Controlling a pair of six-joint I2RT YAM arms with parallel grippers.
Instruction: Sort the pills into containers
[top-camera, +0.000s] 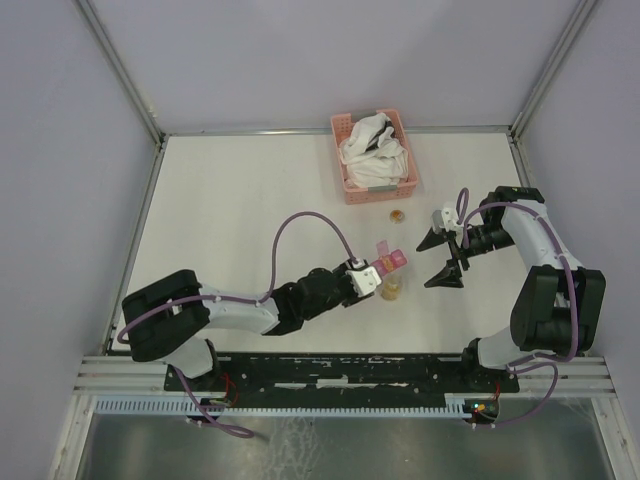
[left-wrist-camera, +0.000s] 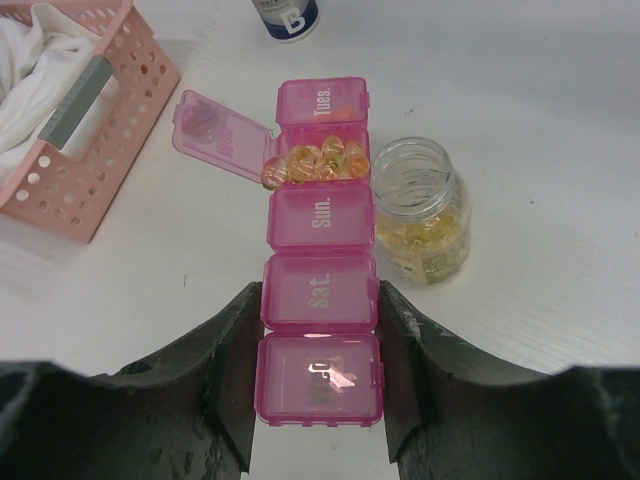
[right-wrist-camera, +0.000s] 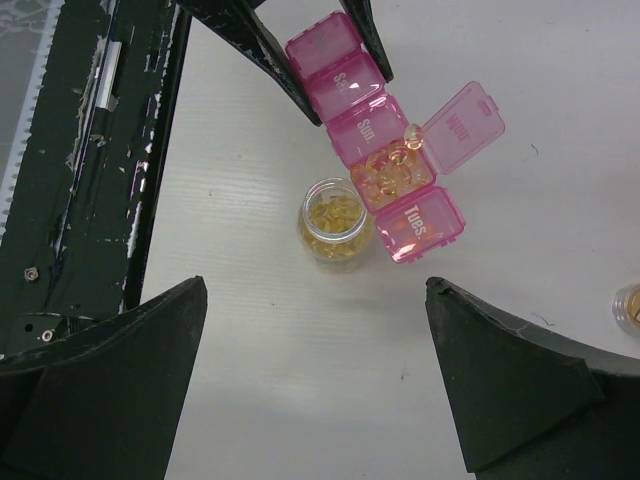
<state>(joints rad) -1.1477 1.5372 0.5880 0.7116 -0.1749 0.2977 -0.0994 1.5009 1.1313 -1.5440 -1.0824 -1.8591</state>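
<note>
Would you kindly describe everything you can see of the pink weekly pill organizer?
The pill organizer is a translucent magenta plastic strip of five square compartments in a row. Four lids are closed, three reading Tues., Sun. and Sat.; the nearest is lost in glare. The open lid is swung sideways, its compartment heaped with amber capsules. The left pincer clamps the strip's sides by the Sat. compartment. A clear jar stands beside it.

This is a robotics lab cell rather than any lived-in room. A white desk (top-camera: 250, 200) is walled in by plain pale panels (top-camera: 60, 180) set in an aluminium frame (top-camera: 120, 70). Two robot arms, left (top-camera: 235, 318) and right (top-camera: 545, 255), are bolted to a black slotted rail (top-camera: 330, 372) at its near edge (purple cables (top-camera: 300, 216) loop openly along both).
</note>
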